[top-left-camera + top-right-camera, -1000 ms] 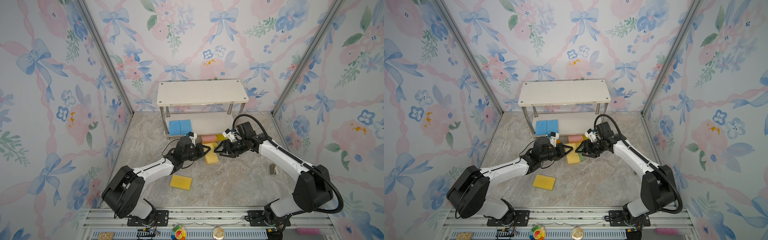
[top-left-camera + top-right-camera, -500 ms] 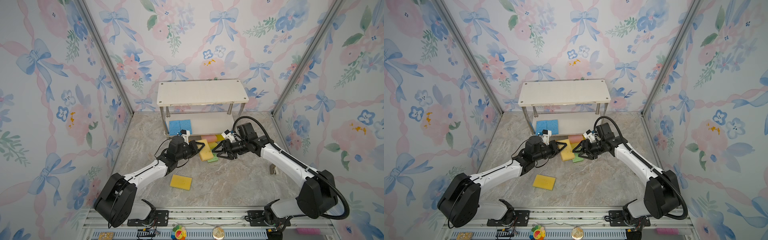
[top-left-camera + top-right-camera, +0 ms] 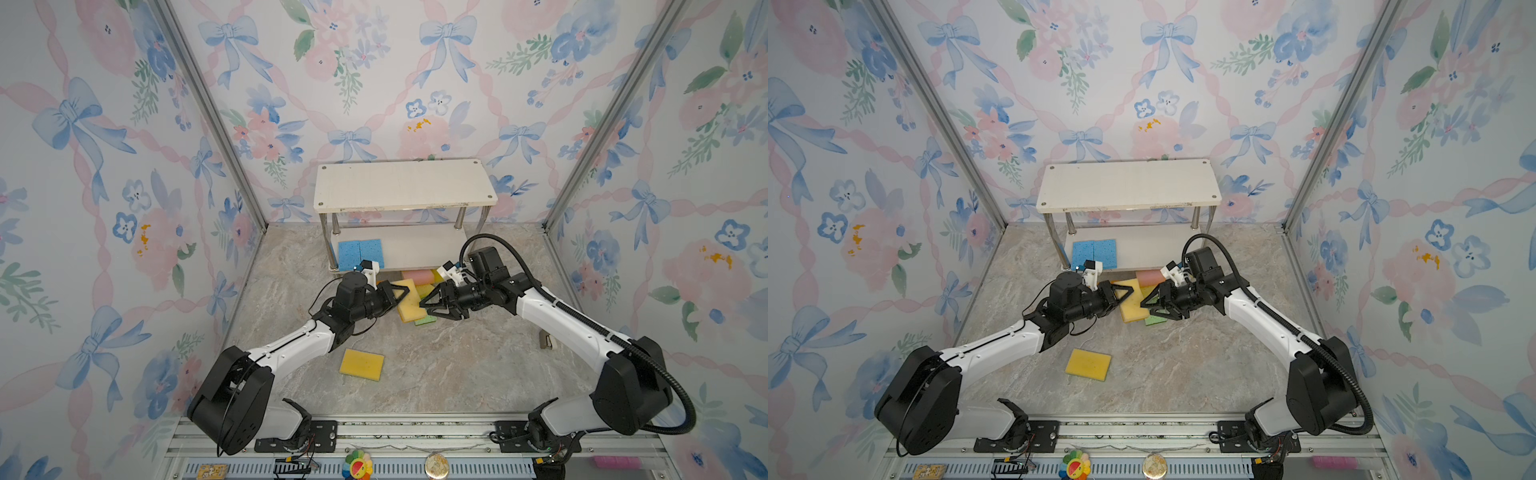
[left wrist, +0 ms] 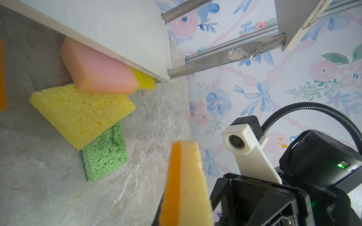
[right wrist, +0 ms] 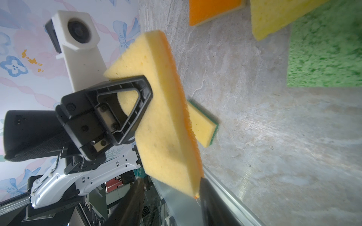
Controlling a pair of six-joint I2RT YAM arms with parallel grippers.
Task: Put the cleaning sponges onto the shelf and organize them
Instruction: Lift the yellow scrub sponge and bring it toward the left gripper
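An orange-backed yellow sponge is held clamped in the left end effector. Its free end is placed between the jaws of the right end effector, which stand apart. The shelf is seen just beyond both.

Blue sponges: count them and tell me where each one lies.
2. Both lie on the lower board of the shelf, at its left end in a top view: outer blue sponge, and inner blue sponge touching it. The top board may hide more.
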